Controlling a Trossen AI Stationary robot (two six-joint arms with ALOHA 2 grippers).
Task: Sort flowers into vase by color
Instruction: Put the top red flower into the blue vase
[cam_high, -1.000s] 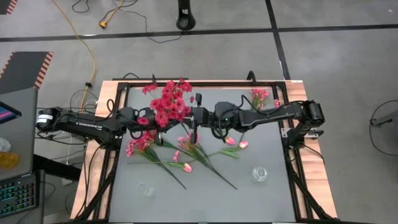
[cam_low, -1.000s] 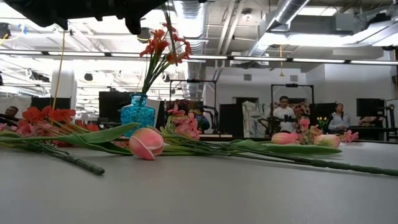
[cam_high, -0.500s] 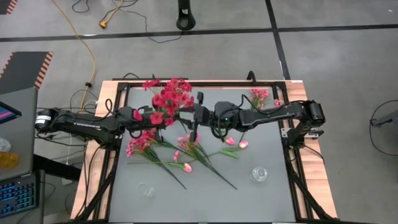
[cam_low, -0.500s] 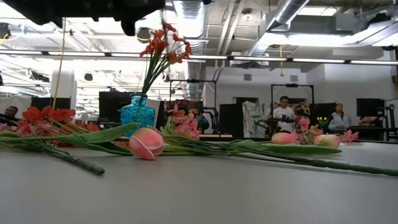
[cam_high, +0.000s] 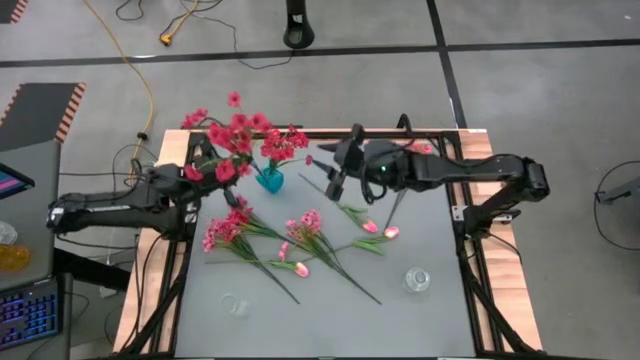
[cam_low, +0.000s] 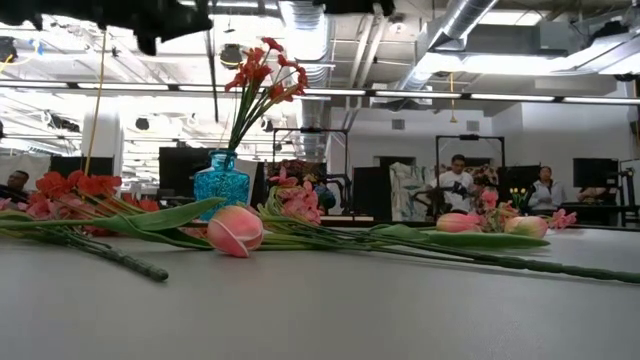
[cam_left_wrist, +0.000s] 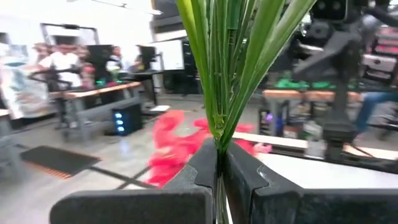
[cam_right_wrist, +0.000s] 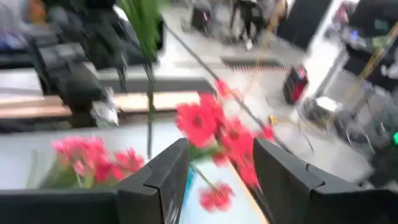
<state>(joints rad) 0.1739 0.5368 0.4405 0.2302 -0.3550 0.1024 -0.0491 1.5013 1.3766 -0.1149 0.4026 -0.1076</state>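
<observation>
A blue vase (cam_high: 268, 181) stands at the table's far middle with a few deep red flowers (cam_high: 281, 147) in it; the low view shows the blue vase (cam_low: 221, 183) too. My left gripper (cam_high: 203, 184) is over the table's far left part, shut on a bunch of red flowers (cam_high: 225, 140). My right gripper (cam_high: 333, 176) hovers open to the right of the vase, with nothing between its fingers (cam_right_wrist: 163, 175). Pink sprigs (cam_high: 226, 231) and pale tulip buds (cam_high: 380, 229) lie flat on the table. My left gripper pinches a bundle of several green stems (cam_left_wrist: 219, 138) between its two fingers (cam_left_wrist: 205, 167). The fingers come roughly level from the table's left. The stems fan out beyond the fingers and the red heads (cam_high: 232, 125) stand lifted clear of the table.
Two clear glass vases (cam_high: 417, 279) (cam_high: 234, 304) stand near the front edge. A small pink sprig (cam_high: 415, 152) lies at the far right. Long stems (cam_high: 345, 278) cross the table's middle. People stand in the room behind.
My left gripper has pulled back toward the table's left edge and risen a little, carrying the red bunch off the vase. A few red flowers remain in the vase. My right gripper has withdrawn from the table's middle toward the far right and tipped up.
</observation>
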